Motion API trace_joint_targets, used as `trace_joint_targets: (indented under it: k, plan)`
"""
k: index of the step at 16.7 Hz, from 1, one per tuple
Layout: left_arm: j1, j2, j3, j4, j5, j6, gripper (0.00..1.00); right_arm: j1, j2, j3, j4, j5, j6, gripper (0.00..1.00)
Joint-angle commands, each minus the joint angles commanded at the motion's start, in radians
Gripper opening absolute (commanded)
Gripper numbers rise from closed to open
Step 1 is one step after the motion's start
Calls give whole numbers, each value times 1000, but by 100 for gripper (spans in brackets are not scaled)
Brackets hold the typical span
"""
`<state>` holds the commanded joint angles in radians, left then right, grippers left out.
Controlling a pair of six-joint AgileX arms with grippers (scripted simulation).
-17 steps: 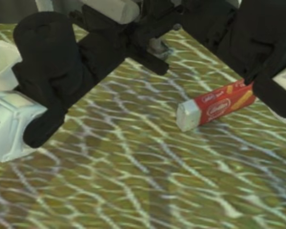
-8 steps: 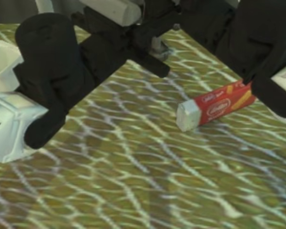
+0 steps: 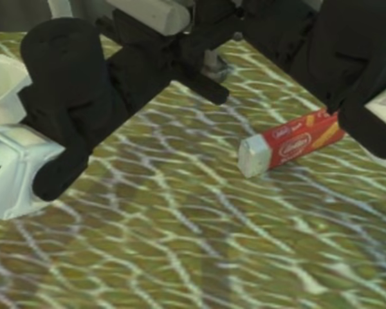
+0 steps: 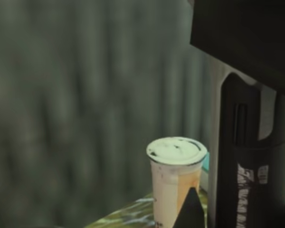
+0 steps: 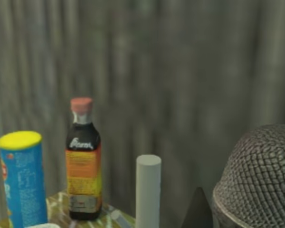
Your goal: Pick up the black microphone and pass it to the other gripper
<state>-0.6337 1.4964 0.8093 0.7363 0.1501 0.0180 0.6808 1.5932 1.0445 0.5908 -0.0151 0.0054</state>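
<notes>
Both arms are raised and meet over the table's far middle. The black microphone's grey mesh head [image 3: 212, 64] peeks out between them in the top view. The same mesh head [image 5: 261, 180] fills the near corner of the right wrist view, beside one fingertip [image 5: 198, 211] of my right gripper [image 3: 257, 29], which is shut on the microphone. The slim black handle [image 4: 249, 156] with white lettering hangs from the right gripper's body. My left gripper [image 3: 199, 77] is open around that handle. One of its fingertips [image 4: 192, 209] stands a small gap away from it.
A red biscuit pack [image 3: 293, 143] lies on the patterned table at the right. White objects [image 3: 3, 84] sit at the left edge. A lidded drink cup [image 4: 175, 180], a dark sauce bottle [image 5: 83, 161], a blue can [image 5: 21, 175] and a white cylinder [image 5: 148, 190] stand farther off.
The left arm edged slightly right and the right arm slightly inward a second ago. Both have held still since, with the microphone between them.
</notes>
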Motion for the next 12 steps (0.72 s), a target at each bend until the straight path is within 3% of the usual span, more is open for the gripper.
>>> trace_joint_targets:
  k: [6,12]
  plan:
    - [0,0,0,0,0,0,0,0,0,0,0,0,0,0]
    - [0,0,0,0,0,0,45,0,0,0,0,0,0,0]
